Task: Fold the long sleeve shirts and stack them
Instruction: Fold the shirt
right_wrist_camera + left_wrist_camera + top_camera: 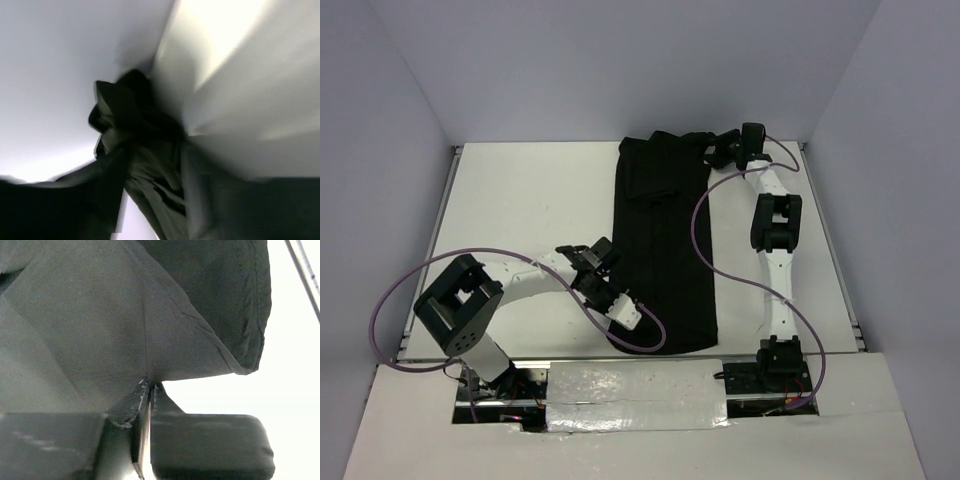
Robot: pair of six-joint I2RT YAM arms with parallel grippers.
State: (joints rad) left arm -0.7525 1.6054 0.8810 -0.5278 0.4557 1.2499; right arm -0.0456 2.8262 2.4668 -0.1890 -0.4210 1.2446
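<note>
The black long sleeve shirt lies as a long folded strip down the middle of the white table. My left gripper is at the shirt's near left edge. In the left wrist view my left gripper is shut, pinching a raised fold of the shirt, and a stitched hem hangs at the right. My right gripper is at the shirt's far right corner. The right wrist view is blurred, but there my right gripper has bunched shirt fabric between its fingers. The white tag is hidden.
White walls close in the table at the back and both sides. A metal rail runs along the table's front edge and shows in the left wrist view. Purple cables loop over the shirt and the table.
</note>
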